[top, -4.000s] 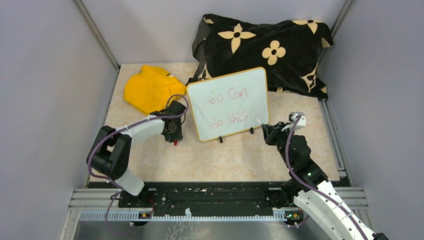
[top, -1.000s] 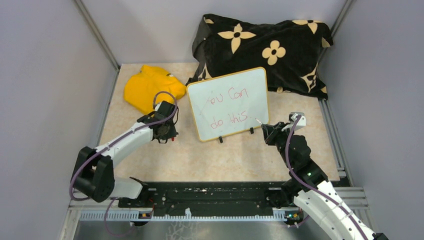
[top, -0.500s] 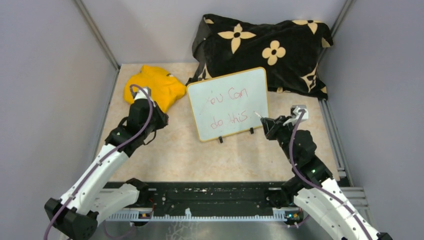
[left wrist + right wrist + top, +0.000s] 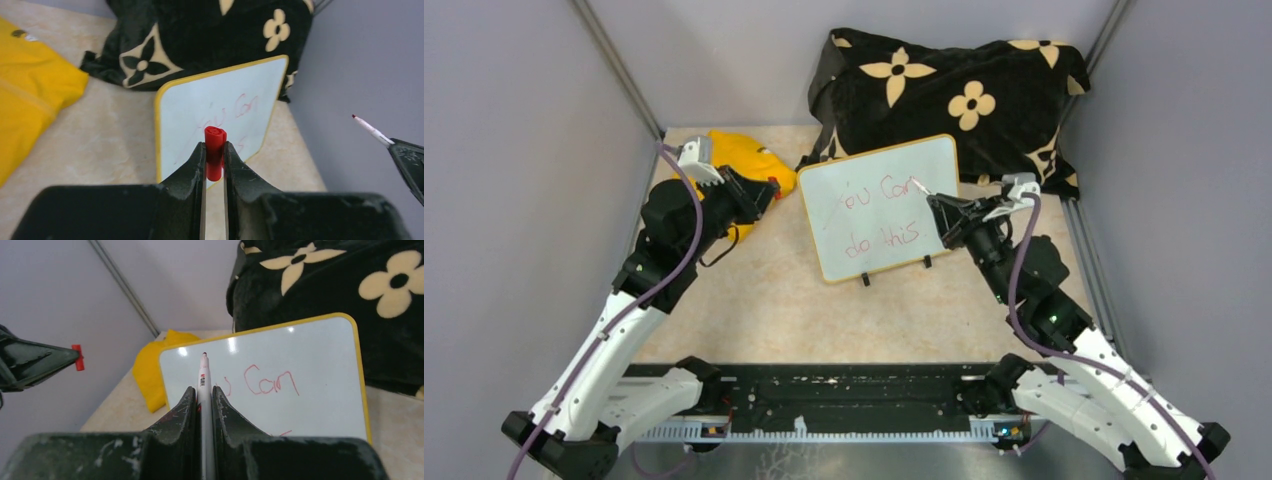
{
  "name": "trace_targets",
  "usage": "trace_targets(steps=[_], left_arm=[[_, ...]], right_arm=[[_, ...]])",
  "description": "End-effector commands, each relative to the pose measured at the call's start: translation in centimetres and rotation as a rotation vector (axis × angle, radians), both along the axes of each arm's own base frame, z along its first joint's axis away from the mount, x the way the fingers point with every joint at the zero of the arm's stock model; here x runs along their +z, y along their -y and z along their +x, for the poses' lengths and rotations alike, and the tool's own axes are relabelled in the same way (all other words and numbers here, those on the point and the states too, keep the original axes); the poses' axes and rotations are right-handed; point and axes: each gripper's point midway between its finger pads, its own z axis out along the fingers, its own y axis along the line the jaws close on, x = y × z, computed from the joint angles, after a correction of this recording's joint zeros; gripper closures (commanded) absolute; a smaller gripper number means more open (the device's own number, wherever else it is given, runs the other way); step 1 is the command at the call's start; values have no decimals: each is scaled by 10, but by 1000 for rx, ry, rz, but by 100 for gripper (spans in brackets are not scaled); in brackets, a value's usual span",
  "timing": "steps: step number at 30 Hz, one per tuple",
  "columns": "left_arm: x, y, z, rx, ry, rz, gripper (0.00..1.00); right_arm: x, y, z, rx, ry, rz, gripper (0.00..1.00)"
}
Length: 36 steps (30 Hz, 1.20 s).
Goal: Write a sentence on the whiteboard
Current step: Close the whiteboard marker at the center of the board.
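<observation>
**Whiteboard lettered; marker and cap held apart**

- Whiteboard point(image 4: 882, 205): mid-worktop point(image 4: 824, 310), propped on clip feet. The red sentence point(image 4: 892, 188), "You Can / do this", looks complete.
- My right hand point(image 4: 936, 207), at the board's 3 o'clock: clamped on the marker point(image 4: 203, 380), bare tip over the top line.
- My left hand point(image 4: 214, 150), at 9 o'clock: pinching the red cap point(image 4: 215, 136).
- Capping seems next: align tip and cap mouth, push straight, keep off the ink.
- Black flowered blanket point(image 4: 954, 95): 12 o'clock, just behind.
- Yellow cloth point(image 4: 744, 150): 10 o'clock.
- Obstacle: none between my hands; the board is below and beyond.
</observation>
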Motion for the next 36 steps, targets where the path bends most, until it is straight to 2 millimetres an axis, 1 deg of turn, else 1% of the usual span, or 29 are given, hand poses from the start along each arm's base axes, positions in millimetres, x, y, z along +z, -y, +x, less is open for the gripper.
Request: trace_targets(steps=[1, 4, 6, 9, 10, 12, 14, 16, 18, 20, 23, 25, 27, 29, 30, 34, 36], left_arm=[[59, 28, -15, -163, 152, -187, 100], [81, 35, -21, -214, 214, -255, 100], [92, 37, -23, -236, 252, -287, 100], [101, 38, -23, -243, 291, -322, 100], [104, 38, -23, -242, 304, -330, 100], [113, 36, -21, -230, 325, -364, 100], [128, 35, -21, -226, 352, -436, 100], [148, 38, -27, -268, 401, -508, 100], [165, 43, -35, -324, 435, -552, 100], [176, 45, -41, -356, 445, -573, 100], [187, 41, -54, -382, 472, -615, 100], [190, 36, -61, -388, 488, -647, 100], [192, 34, -64, -390, 497, -666, 100], [196, 35, -65, -399, 501, -675, 100], [199, 34, -66, -402, 504, -679, 100], [211, 32, -70, -407, 531, -693, 100], [214, 31, -71, -408, 532, -711, 100]], right_arm=[[91, 11, -24, -4, 241, 143, 100], [104, -1, -33, 43, 280, 150, 100], [111, -10, -37, 60, 300, 134, 100], [122, -26, -42, 64, 344, 98, 100], [126, -35, -46, 76, 357, 94, 100], [134, -44, -47, 56, 396, 61, 100], [142, -49, -47, 20, 434, 59, 100], [149, -50, -47, -17, 476, 78, 100], [149, -57, -44, -54, 488, 55, 100], [143, -61, -42, -121, 496, -5, 100], [128, -59, -42, -264, 511, -100, 100], [125, -58, -46, -303, 539, -110, 100], [124, -72, -50, -242, 558, -105, 100], [127, -88, -55, -133, 591, -97, 100], [130, -91, -57, -89, 598, -83, 100], [139, -95, -56, -3, 626, -30, 100], [144, -97, -62, 38, 652, -2, 100]])
